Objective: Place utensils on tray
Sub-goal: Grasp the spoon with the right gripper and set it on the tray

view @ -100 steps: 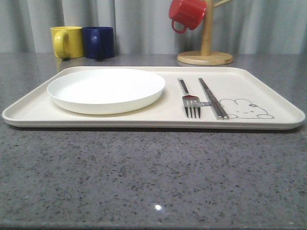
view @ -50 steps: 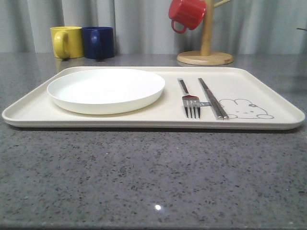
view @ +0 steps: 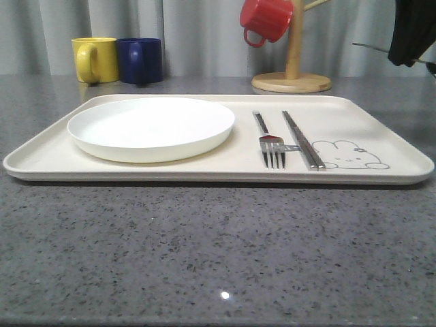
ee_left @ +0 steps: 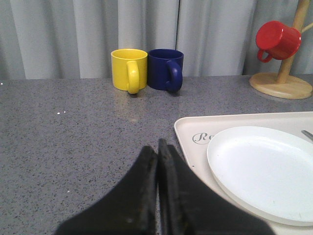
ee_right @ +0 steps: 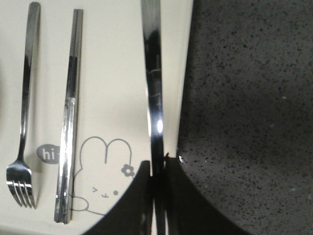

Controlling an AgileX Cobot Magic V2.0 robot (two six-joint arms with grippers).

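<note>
Spoon in the air, two utensils already down

The fork (view: 270, 142) and chopsticks (view: 302, 139) lie side by side on the cream tray (view: 381, 129), right of the white plate (view: 151, 127). At the front view's upper right, the right claw (ee_right: 157, 193) pinches the spoon (ee_right: 152, 83) handle above the tray's right edge; setting it down is what remains. The left claw (ee_left: 157, 147) is pressed together, empty, over the tabletop (ee_left: 73, 127).

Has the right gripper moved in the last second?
Yes. The right gripper has come into the front view at the upper right, right of the wooden mug stand, where there was nothing a second ago. It holds a spoon.
</note>
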